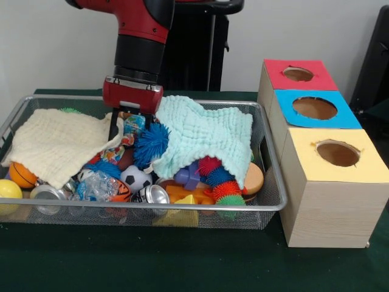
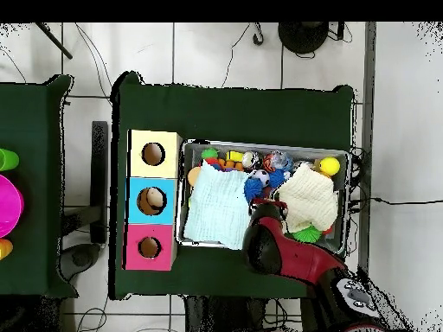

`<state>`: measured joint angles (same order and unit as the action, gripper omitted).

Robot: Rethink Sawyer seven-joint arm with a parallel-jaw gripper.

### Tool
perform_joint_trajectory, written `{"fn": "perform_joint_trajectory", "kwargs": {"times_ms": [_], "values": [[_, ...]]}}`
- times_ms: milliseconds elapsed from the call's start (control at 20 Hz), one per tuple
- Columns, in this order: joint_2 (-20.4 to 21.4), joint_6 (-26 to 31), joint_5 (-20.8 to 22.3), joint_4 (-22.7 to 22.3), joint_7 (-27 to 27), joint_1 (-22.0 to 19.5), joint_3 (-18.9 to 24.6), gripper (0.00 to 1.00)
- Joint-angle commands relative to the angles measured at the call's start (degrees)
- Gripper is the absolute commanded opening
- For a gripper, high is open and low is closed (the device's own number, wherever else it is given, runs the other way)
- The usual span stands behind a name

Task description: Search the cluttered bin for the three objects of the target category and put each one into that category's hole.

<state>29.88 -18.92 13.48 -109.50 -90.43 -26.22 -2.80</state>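
From above we see the wire bin (image 2: 349, 156) on the green table (image 2: 234, 108), a mint-green cloth (image 2: 216, 207) and a cream cloth (image 2: 311, 199) over its clutter. The red arm (image 2: 281, 246) reaches between them. Left stands the box, with the yellow-surround hole (image 2: 153, 154).

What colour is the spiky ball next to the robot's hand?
Blue; the spiky ball shows best in the front view.
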Motion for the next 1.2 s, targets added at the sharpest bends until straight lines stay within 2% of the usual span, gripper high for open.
{"fn": "perform_joint_trajectory", "kwargs": {"times_ms": [50, 200, 250, 400, 600, 850, 1000, 1200], "values": [[-0.3, 0.2, 0.2, 1.2, -10.7, -0.7, 3.5, 1.0], [-0.7, -1.6, 0.1, 1.7, -10.4, 0.0, 2.2, 1.0], [-0.8, -2.2, 0.0, 2.0, -10.2, 0.4, 1.5, 0.0], [-0.8, -3.7, 0.2, 2.0, -10.6, 0.3, 1.3, 0.0], [-1.0, -1.2, -1.6, 1.8, -10.7, 1.7, 0.5, 0.0], [-0.6, -1.6, -1.8, 1.6, -11.1, 2.1, 0.2, 0.0], [1.7, -0.2, -1.8, 0.7, -11.1, 2.4, 0.0, 0.0], [7.6, 5.3, -2.4, -0.8, -10.6, 3.3, 0.2, 0.0]]}}
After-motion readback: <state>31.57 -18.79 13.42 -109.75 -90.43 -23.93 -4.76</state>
